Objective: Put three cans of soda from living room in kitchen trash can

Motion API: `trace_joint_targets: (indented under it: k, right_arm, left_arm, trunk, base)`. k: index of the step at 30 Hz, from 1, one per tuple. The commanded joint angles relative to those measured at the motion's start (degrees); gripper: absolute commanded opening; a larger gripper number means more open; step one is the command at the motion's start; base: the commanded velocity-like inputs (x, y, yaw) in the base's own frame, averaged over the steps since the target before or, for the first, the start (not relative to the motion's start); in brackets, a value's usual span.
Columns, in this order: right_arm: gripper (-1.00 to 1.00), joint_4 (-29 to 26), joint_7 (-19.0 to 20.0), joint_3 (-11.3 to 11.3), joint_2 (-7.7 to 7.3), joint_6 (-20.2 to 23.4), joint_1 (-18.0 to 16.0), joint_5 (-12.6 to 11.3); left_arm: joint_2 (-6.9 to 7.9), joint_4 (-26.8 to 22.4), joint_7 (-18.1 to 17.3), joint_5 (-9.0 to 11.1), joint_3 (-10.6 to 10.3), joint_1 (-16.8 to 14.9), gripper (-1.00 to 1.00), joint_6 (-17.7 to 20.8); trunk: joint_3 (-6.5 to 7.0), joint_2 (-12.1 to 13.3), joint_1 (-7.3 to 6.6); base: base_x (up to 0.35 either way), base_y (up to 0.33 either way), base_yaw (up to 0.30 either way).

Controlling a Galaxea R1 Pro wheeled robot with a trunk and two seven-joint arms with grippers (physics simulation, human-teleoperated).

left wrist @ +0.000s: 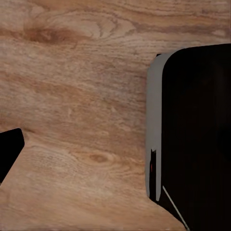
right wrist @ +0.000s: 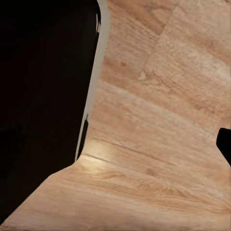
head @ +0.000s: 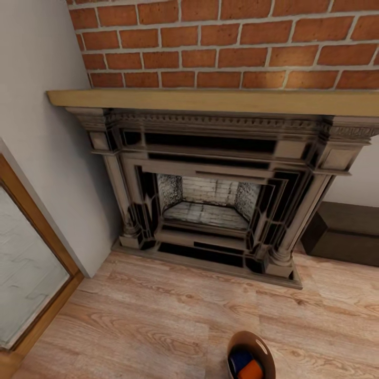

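From left to right I see a glass door (head: pixel 26 273), a fireplace (head: pixel 210 184), and the tash can (head: pixel 263 350) holding blue and orange soda cans (head: pixel 246 364); my grippers are open and empty, and careless base movement could tip the bin.

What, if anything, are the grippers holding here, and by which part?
Neither gripper is holding anything. The trash can, with a blue can and an orange can inside, sits low in the head view, with no grip visible.

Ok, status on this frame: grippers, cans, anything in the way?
Both grippers open and empty. Trash can at head view's bottom edge, a blue can and an orange can inside. Fireplace dead ahead.
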Motion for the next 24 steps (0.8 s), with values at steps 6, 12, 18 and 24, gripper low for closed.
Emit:
trace_joint_targets:
  k: [6,12,18,24]
  right_arm:
    - [1.0,0.0,0.0,-0.3,0.37,0.0,1.4,-0.1]
    - [1.0,0.0,0.0,-0.4,0.24,0.0,2.0,-0.1]
    - [1.0,0.0,0.0,-2.3,-0.23,0.0,2.7,-0.1]
    - [1.0,0.0,0.1,-4.4,-1.68,0.0,3.2,-0.1]
  left_arm:
    - [-0.04,0.0,0.0,0.0,0.0,0.8,1.0,0.0]
    - [-0.05,0.1,0.0,-0.2,0.0,1.2,1.0,0.2]
    - [-0.05,0.1,0.0,-0.3,0.0,1.4,1.0,0.5]
    - [-0.06,0.1,0.0,-0.3,-0.1,1.4,1.0,2.6]
  trunk:
    - [1.09,2.4,-1.32]
    - [2.16,4.8,-2.64]
    - [3.24,7.2,-3.96]
    - [4.32,9.6,-5.28]
  base:
    - [0.0,0.0,0.0]
    - [0.0,0.0,0.0]
    - [0.0,0.0,0.0]
    - [0.0,0.0,0.0]
